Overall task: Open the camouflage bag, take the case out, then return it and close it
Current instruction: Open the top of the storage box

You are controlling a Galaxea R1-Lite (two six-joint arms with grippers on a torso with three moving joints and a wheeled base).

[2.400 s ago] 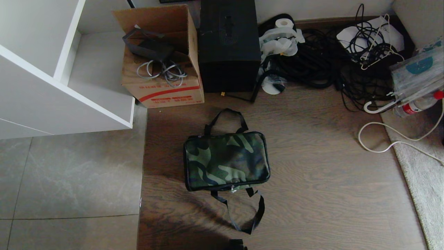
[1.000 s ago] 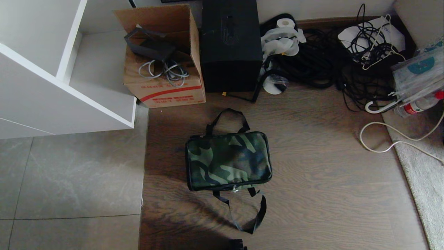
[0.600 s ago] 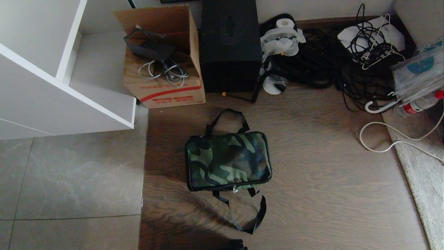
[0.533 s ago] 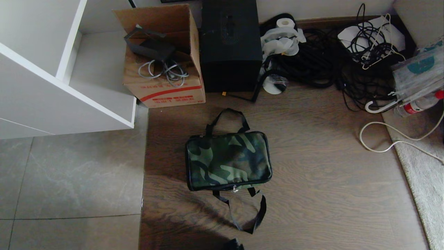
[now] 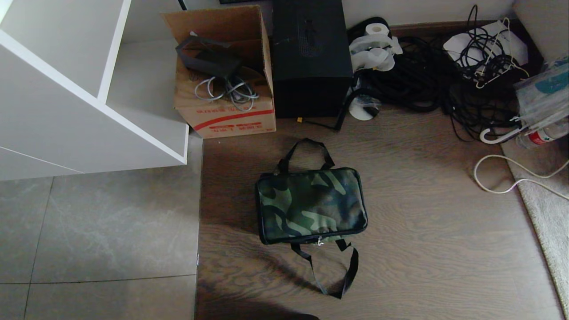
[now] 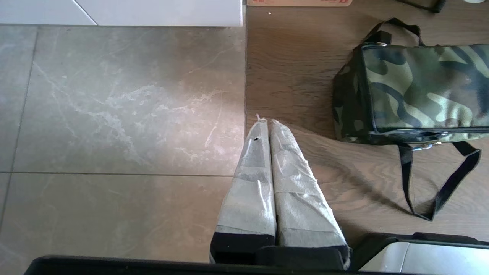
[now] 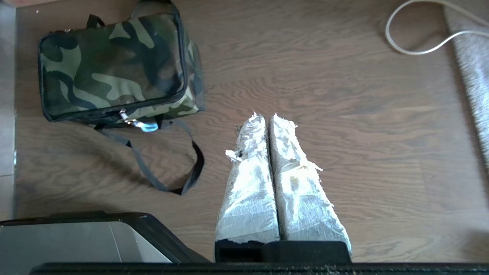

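Observation:
The camouflage bag [image 5: 311,205] lies flat and zipped on the wooden floor, black strap handles spread out on its far and near sides; it also shows in both wrist views [image 6: 420,89] [image 7: 110,67]. A silver zip pull [image 7: 128,119] hangs at its near edge. The case is hidden. My left gripper [image 6: 266,121] is shut and empty, hovering over the seam between tile and wood, left of the bag. Shut and empty too, my right gripper [image 7: 263,116] hangs above bare wood to the right of the bag. Neither arm shows in the head view.
A white shelf unit [image 5: 89,93] stands at the left. Behind the bag are an open cardboard box [image 5: 224,84] with cables and a tall black box [image 5: 310,58]. Tangled cables [image 5: 449,75], a white cord [image 5: 502,178] and a grey rug [image 5: 551,213] lie to the right.
The whole head view has shifted to the right, so the camera has moved; the bag and other things lie as before. Both grippers stay shut.

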